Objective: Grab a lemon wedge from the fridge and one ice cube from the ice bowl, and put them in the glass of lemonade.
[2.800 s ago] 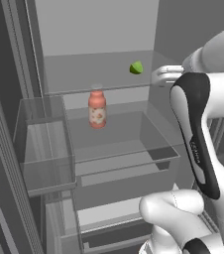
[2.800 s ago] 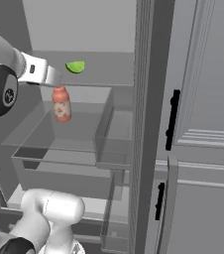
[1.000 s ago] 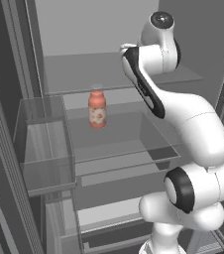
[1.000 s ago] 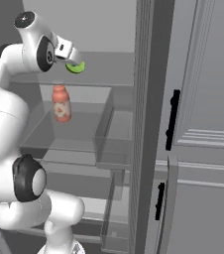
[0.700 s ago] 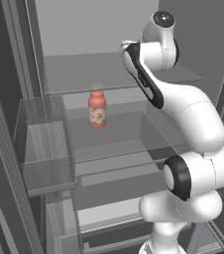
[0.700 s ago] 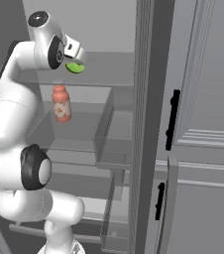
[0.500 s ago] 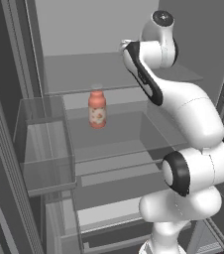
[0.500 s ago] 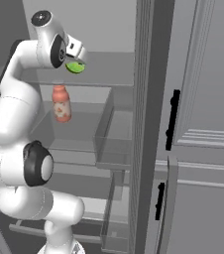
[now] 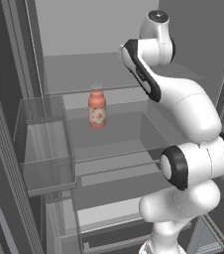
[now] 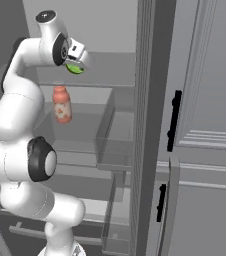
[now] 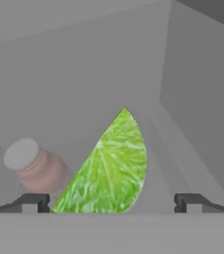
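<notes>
My gripper (image 11: 111, 202) is wide open, holding nothing. In the hand view the two dark fingertips (image 11: 30, 202) stand far apart at the bottom, one each side, and the lemon wedge (image 11: 109, 166) sits between them, closer to the left tip, cut face toward the camera, bright yellow-green. Can't tell if either tip touches it; there looks to be a gap on both sides.

In the right base view the hand (image 10: 76, 54) is up at the top shelf of the fridge (image 10: 145, 100), and the wedge (image 10: 75, 69) shows as a small green bit just under the hand, on or just above the glass shelf; can't tell which. In the left base view my arm (image 9: 183, 109) reaches up from lower right and bends in toward the upper shelf (image 9: 79, 74).

One shelf lower stands a pink bottle (image 9: 97, 109) with a whitish label and a pale cap, upright, well apart from the wedge. In the hand view the same bottle (image 11: 34, 168) shows blurred through the glass, left of and below the wedge.

A clear bin (image 9: 44, 149) hangs on the left side of the fridge, level with the bottle's shelf. The fridge door edge (image 10: 147, 150) runs down the middle of the right base view, and light grey cabinets (image 10: 205, 125) with black handles (image 10: 174, 120) stand right of it.
</notes>
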{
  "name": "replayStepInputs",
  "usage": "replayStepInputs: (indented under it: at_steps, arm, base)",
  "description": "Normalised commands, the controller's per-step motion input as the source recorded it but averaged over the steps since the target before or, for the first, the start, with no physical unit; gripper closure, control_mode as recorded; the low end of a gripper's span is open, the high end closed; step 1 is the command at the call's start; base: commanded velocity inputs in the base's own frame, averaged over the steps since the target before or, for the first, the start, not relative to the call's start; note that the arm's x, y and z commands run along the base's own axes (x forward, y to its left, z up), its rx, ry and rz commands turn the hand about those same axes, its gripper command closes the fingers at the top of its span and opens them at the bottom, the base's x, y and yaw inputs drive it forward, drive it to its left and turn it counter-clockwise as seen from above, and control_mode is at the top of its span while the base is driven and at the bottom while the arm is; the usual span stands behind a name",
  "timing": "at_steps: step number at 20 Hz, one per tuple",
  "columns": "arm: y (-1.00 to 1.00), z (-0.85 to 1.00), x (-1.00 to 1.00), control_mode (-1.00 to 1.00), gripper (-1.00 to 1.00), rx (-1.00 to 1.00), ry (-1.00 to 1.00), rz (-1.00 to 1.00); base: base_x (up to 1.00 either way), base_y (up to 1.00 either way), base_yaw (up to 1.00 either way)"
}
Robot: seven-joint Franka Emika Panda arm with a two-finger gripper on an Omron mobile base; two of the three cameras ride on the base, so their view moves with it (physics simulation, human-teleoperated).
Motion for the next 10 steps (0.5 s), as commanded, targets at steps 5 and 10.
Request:
replayStepInputs:
  at_steps: [5, 10]
  arm:
    - [0.0, -0.02, 0.27, -1.0, -1.0, 0.0, 0.06, 0.0]
    - [0.0, 0.0, 0.29, -1.0, -1.0, 0.0, 0.0, 0.0]
  base:
    - [0.0, 0.0, 0.0]
    - [0.0, 0.0, 0.0]
